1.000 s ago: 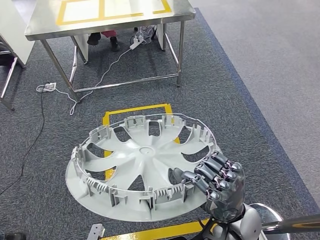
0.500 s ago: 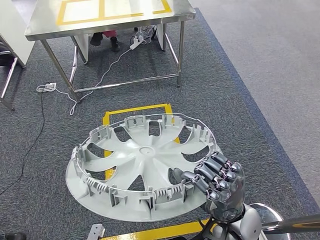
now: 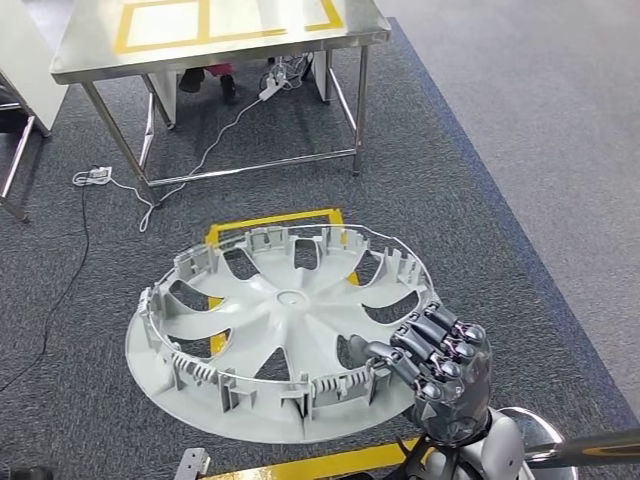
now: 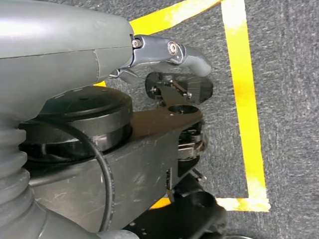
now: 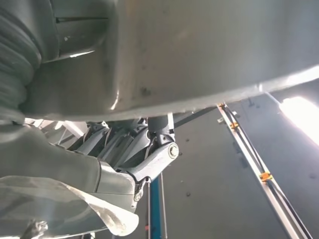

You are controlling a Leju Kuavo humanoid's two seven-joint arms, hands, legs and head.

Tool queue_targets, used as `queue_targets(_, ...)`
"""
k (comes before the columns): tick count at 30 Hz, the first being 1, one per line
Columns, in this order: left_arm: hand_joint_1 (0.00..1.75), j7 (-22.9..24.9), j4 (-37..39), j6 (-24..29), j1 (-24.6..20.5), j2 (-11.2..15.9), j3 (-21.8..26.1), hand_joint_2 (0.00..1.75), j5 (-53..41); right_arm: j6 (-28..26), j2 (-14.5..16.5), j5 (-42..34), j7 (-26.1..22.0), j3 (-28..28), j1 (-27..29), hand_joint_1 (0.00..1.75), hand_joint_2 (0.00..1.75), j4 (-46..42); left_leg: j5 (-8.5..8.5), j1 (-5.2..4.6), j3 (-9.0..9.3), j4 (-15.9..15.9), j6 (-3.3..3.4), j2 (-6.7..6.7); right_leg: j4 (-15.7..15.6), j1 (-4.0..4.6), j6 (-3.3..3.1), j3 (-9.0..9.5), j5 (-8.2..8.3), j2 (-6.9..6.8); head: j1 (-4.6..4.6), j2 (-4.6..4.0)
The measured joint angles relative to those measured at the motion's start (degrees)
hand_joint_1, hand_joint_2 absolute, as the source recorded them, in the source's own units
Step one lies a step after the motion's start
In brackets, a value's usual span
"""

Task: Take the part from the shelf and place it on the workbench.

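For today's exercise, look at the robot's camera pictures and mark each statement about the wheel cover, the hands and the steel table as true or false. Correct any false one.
1. The right hand grips the rim of the grey wheel cover. True.
2. The wheel cover rests on the steel table. False: it is held above the carpet, short of the table.
3. Yellow tape marks the tabletop. True.
4. The left hand also holds the wheel cover. False: it holds nothing, above the floor's yellow tape.
5. A white cable lies on the carpet under the table. True.
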Motion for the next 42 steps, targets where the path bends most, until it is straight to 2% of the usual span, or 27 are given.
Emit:
queue_targets(1, 0.0, 0.0, 0.0, 0.0, 0.1, 0.0, 0.0, 1.75, 0.0, 0.0, 0.0, 0.0, 0.0, 0.0, 0.0, 1.75, 1.75, 0.0, -0.22, 0.26, -0.03, 0.3, -0.34, -0.31, -1.2, -0.23, 0.37, 0.57, 1.27, 0.04, -0.01, 0.01)
queue_targets(2, 0.0, 0.0, 0.0, 0.0, 0.1, 0.0, 0.0, 1.75, 0.0, 0.0, 0.0, 0.0, 0.0, 0.0, 0.0, 1.75, 1.75, 0.0, -0.57, 0.61, -0.14, 0.9, -0.87, -0.79, -4.5, -0.57, 0.81, 2.31, 3.3, 0.41, 0.02, 0.01)
queue_targets(3, 0.0, 0.0, 0.0, 0.0, 0.0, 0.1, 0.0, 1.75, 0.0, 0.0, 0.0, 0.0, 0.0, 0.0, 0.0, 1.75, 1.75, 0.0, -1.0, 0.9, -0.39, 1.6, -1.52, -1.31, -7.9, -0.82, 1.3, 4.15, 4.6, 1.5, 0.05, 0.0)
queue_targets(4, 0.0, 0.0, 0.0, 0.0, -0.1, 0.1, 0.0, 1.75, 0.0, 0.0, 0.0, -0.1, 0.0, 0.0, 0.0, 1.75, 1.75, 0.1, -1.49, 1.06, -0.82, 2.6, -2.18, -1.81, -10.7, -1.02, 1.24, 5.77, 5.47, 2.47, 0.22, -0.01)
queue_targets(6, 0.0, 0.0, 0.1, 0.0, -0.2, 0.3, 0.0, 1.75, 0.0, 0.0, -0.1, -0.2, 0.0, 0.1, 0.0, 1.75, 1.75, 0.1, -1.95, 1.06, -1.73, 3.8, -3.07, -2.57, -12.2, -0.98, 0.28, 6.8, 5.33, 3.49, 0.27, -0.01)
queue_targets(8, 0.0, 0.0, 0.1, 0.0, -0.1, 0.4, 0.0, 1.75, 0.0, 0.0, -0.1, -0.4, 0.1, 0.2, 0.1, 1.75, 1.75, 0.2, -1.9, 1.05, -2.2, 4.1, -3.38, -3.1, -11.7, -0.87, -1.03, 6.68, 5.37, 2.1, 0.1, 0.0)
queue_targets(10, 0.0, 0.0, 0.1, 0.0, 0.0, 0.5, 0.0, 1.75, 0.0, 0.0, -0.1, -0.4, 0.1, 0.2, 0.1, 1.75, 1.75, 0.2, -2.88, 0.86, -3.08, 5.8, -3.64, -0.51, -11.5, -0.82, -1.84, 6.74, 5.28, 0.51, -0.27, 0.0)
queue_targets(12, 0.0, 0.0, 0.1, 0.0, -0.2, 0.4, 0.0, 1.75, 0.0, 0.0, -0.1, -0.4, 0.1, 0.2, 0.1, 1.75, 1.75, 0.2, -5.85, 0.6, -5.96, 11.9, -3.78, 3.9, -11.5, -0.54, -2.45, 6.85, 5.15, -1.32, -0.72, 0.01)
queue_targets(14, 0.0, 0.0, 0.1, 0.0, -0.4, 0.3, 0.0, 1.75, 0.0, 0.0, -0.1, -0.4, 0.1, 0.2, 0.1, 1.75, 1.75, 0.2, -8.66, 0.57, -9.52, 19.2, -3.65, 5.7, -11.5, -0.11, -2.79, 6.91, 4.92, -3.36, -0.85, 0.0)
queue_targets(15, 0.0, 0.0, 0.1, 0.0, -0.4, 0.3, 0.0, 1.75, 0.0, 0.0, -0.1, -0.4, 0.1, 0.2, 0.1, 1.75, 1.75, 0.2, -8.77, 0.54, -10.3, 20.8, -3.45, 5.9, -11.5, 0.09, -2.91, 7.0, 4.78, -4.33, -0.85, -0.01)
queue_targets(16, 0.0, 0.0, 0.1, 0.0, -0.3, 0.4, 0.0, 1.75, 0.0, 0.0, -0.1, -0.4, 0.1, 0.2, 0.1, 1.75, 1.75, 0.2, -7.78, 0.45, -10.04, 20.3, -3.11, 6.05, -11.5, 0.29, -2.97, 7.16, 4.61, -5.23, -0.86, -0.01)
queue_targets(17, 0.0, 0.0, 0.1, 0.0, -0.2, 0.4, 0.0, 1.75, 0.0, 0.0, -0.1, -0.4, 0.1, 0.2, 0.1, 1.75, 1.75, 0.2, -5.91, 0.24, -8.75, 17.6, -2.6, 6.48, -11.5, 0.47, -2.97, 7.43, 4.4, -6.06, -0.86, -0.01)
queue_targets(19, 0.0, 0.0, 0.1, 0.0, -0.2, 0.4, 0.0, 1.75, 0.0, 0.0, -0.1, -0.4, 0.1, 0.2, 0.1, 1.75, 1.75, 0.2, -2.59, -0.77, -5.17, 10.5, -1.29, 9.41, -11.6, 0.81, -2.76, 8.13, 3.88, -7.61, -0.84, -0.01)
queue_targets(21, 0.0, 0.0, 0.1, 0.0, -0.4, 0.5, 0.0, 1.75, 0.0, 0.0, -0.1, -0.4, 0.1, 0.2, 0.1, 1.75, 1.75, 0.2, -2.06, -1.75, -3.28, 6.4, -0.48, 11.87, -11.8, 1.12, -2.42, 8.54, 3.55, -9.1, -0.87, -0.01)
queue_targets(23, 0.0, 0.0, 0.1, 0.0, -0.3, 0.5, 0.0, 1.75, 0.0, 0.0, -0.1, -0.4, 0.1, 0.2, 0.0, 1.75, 1.75, 0.2, -2.45, -1.99, -3.13, 5.4, -0.39, 11.03, -12.3, 1.3, -2.01, 8.9, 3.43, -10.78, -0.99, 0.0)
queue_targets(24, 0.0, 0.0, 0.1, 0.0, -0.1, 0.4, 0.0, 1.75, 0.0, 0.0, -0.1, -0.4, 0.1, 0.2, -0.1, 1.75, 1.75, 0.1, -2.32, -1.84, -2.93, 4.9, -0.37, 10.15, -12.3, 1.24, -1.77, 9.08, 3.15, -10.73, -0.96, 0.0)
queue_targets(25, 0.0, 0.0, 0.1, 0.1, 0.0, 0.4, 0.0, 1.75, 0.0, 0.0, -0.1, -0.4, 0.1, 0.2, -0.1, 1.75, 1.75, 0.1, -2.12, -1.65, -2.62, 4.4, -0.26, 9.32, -11.7, 1.16, -1.56, 8.96, 2.52, -9.36, -0.97, -0.01)
queue_targets(26, 0.0, 0.1, 0.1, 0.1, 0.0, 0.4, 0.0, 1.75, 0.0, 0.0, -0.1, -0.4, 0.1, 0.2, -0.1, 1.75, 1.75, 0.1, -1.9, -1.44, -2.3, 3.9, -0.1, 8.5, -9.9, 1.06, -1.38, 8.18, 1.45, -7.1, -0.87, -0.01)
queue_targets(28, 0.0, 0.1, 0.1, 0.2, -0.2, 0.2, 0.0, 1.75, 0.0, 0.0, -0.1, -0.6, 0.1, 0.2, 0.0, 1.75, 1.75, 0.1, -1.71, -1.25, -2.06, 3.6, 0.25, 6.99, -2.8, 0.95, -1.28, 4.28, -1.45, -2.14, -0.68, 0.0)
queue_targets(30, 0.0, 0.1, 0.1, 0.2, -0.3, 0.1, 0.0, 1.75, 0.0, 0.0, -0.1, -0.8, 0.0, 0.2, 0.2, 1.75, 1.75, 0.2, -1.85, -1.33, -1.91, 3.7, 0.46, 5.6, 3.2, 1.08, -1.22, 0.16, -2.32, -0.65, -0.56, 0.0)
queue_targets(31, 0.0, 0.2, 0.1, 0.2, -0.3, 0.0, 0.0, 1.75, 0.0, 0.0, -0.2, -0.8, -0.1, 0.2, 0.2, 1.75, 1.75, 0.2, -1.98, -1.37, -1.72, 3.7, 0.5, 5.05, 3.3, 1.14, -1.23, -0.7, -1.06, -0.54, -0.56, -0.01)
queue_targets(33, 0.0, 0.2, 0.1, 0.2, -0.2, 0.0, 0.0, 1.75, 0.0, 0.0, -0.2, -0.7, 0.1, 0.2, 0.2, 1.75, 1.75, 0.2, -2.37, -1.38, -1.18, 3.7, 0.37, 4.2, -2.8, 1.16, -1.41, 0.75, 4.16, -0.45, -0.51, -0.01)
queue_targets(35, 0.0, 0.2, 0.1, 0.1, -0.2, 0.0, 0.0, 1.75, 0.0, 0.0, -0.2, -0.6, 0.5, 0.2, 0.2, 1.75, 1.75, 0.2, -2.8, -1.52, -1.05, 4.0, -0.02, 3.66, -9.6, 1.17, -1.8, 3.4, 7.5, 0.0, -0.53, 0.01)
queue_targets(36, 0.0, 0.3, 0.1, 0.1, -0.3, 0.0, 0.0, 1.75, 0.1, 0.0, -0.2, -0.6, 0.6, 0.2, 0.2, 1.75, 1.75, 0.2, -2.88, -1.56, -1.19, 4.2, -0.25, 3.52, -11.4, 1.21, -2.03, 4.14, 7.89, 0.23, -0.57, 0.01)
queue_targets(39, 0.0, 0.4, 0.1, 0.0, -0.2, 0.0, 0.0, 1.75, 0.4, 0.0, -0.1, -0.6, 0.5, 0.1, 0.2, 1.75, 1.75, 0.2, -3.04, -1.56, -1.56, 4.4, -0.94, 3.51, -12.3, 1.1, -2.71, 4.64, 7.71, 0.26, -0.64, 0.01)
queue_targets(41, 0.0, 0.4, 0.1, 0.0, -0.2, 0.0, 0.0, 1.75, 0.5, 0.0, 0.0, -0.7, 0.4, 0.1, 0.2, 1.75, 1.75, 0.2, -4.64, -1.53, -2.49, 6.7, -1.69, 4.37, -12.6, 0.73, -3.24, 4.98, 7.75, -0.15, -0.89, 0.01)
queue_targets(42, 0.0, 0.4, 0.1, 0.0, -0.2, 0.1, 0.0, 1.75, 0.5, 0.0, 0.1, -0.7, 0.3, 0.0, 0.2, 1.75, 1.75, 0.2, -6.12, -1.32, -3.74, 9.4, -2.14, 4.92, -12.7, 0.61, -3.46, 5.14, 7.72, -0.42, -0.99, 0.01)
